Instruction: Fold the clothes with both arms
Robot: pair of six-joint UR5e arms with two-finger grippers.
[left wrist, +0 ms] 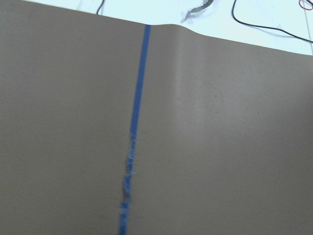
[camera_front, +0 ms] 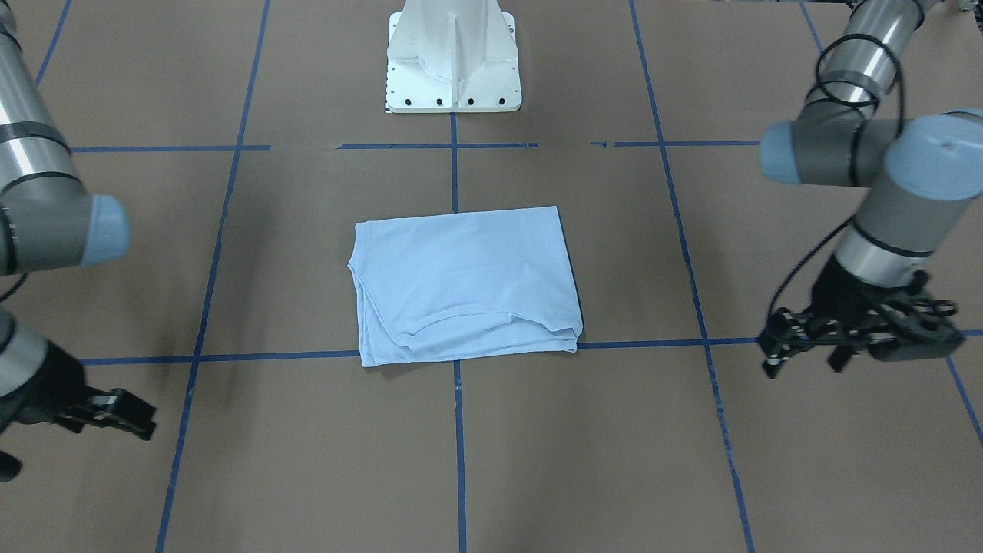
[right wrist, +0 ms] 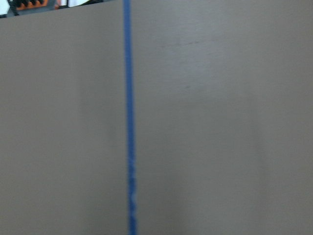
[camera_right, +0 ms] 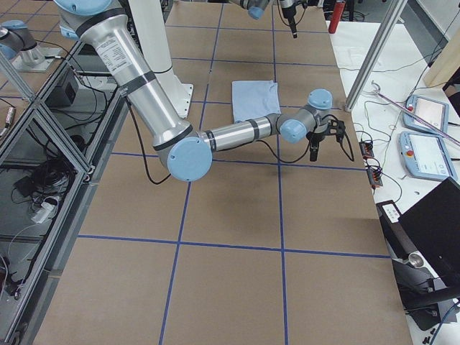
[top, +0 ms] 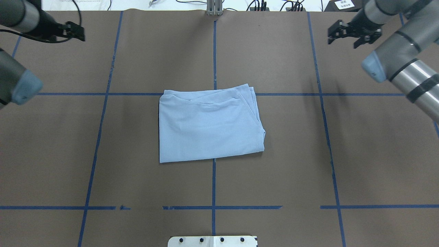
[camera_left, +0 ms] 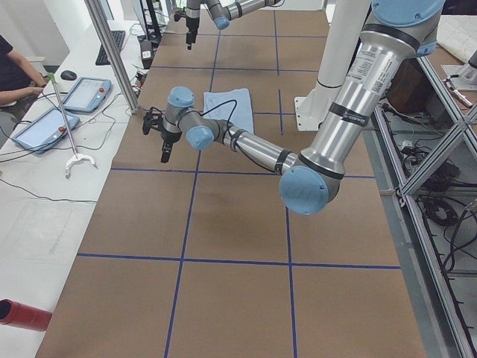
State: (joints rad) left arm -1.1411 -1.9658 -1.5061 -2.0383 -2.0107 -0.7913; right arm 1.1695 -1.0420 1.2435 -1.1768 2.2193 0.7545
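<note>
The folded T-shirt [top: 209, 127] is lying flat on the tabletop [top: 343, 154] — the left hand [camera_front: 770, 352] and right hand [top: 343, 37] are hovering well apart from it, fingers spread, empty.

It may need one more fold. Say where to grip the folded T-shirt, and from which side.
Probably the T-shirt edge at the overhead view's top, at its two corners, coming from that side: the free layers stack there, and the left tool and right tool hover beyond it.
</note>
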